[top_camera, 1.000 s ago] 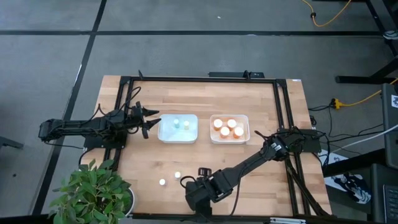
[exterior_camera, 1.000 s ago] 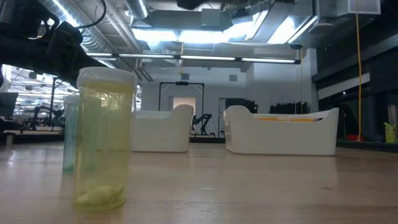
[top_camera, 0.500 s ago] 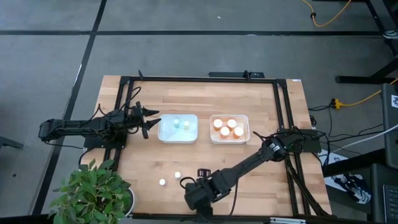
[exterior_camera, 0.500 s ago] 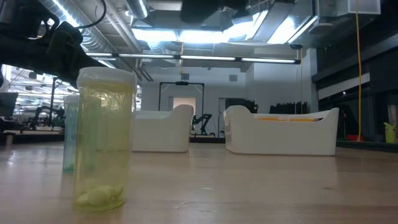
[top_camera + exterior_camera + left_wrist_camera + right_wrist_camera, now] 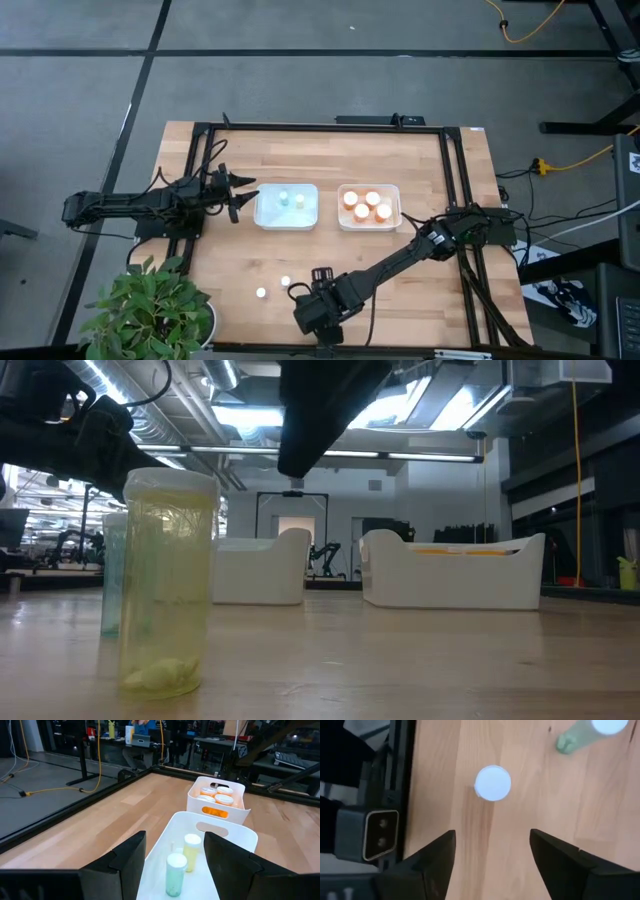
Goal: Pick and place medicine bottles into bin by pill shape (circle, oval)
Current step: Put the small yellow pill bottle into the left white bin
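- Two pale medicine bottles [image 5: 261,293] stand on the wooden table [image 5: 330,170] near its front edge, close to the potted plant [image 5: 150,305].
- The right gripper [image 5: 305,312] hangs above the table just beside them, fingers spread and holding nothing.
- The left gripper [image 5: 240,193] waits beside the left white bin [image 5: 286,208], fingers apart and empty; this bin holds two pale bottles.
- The right white bin [image 5: 369,207] holds four orange bottles.
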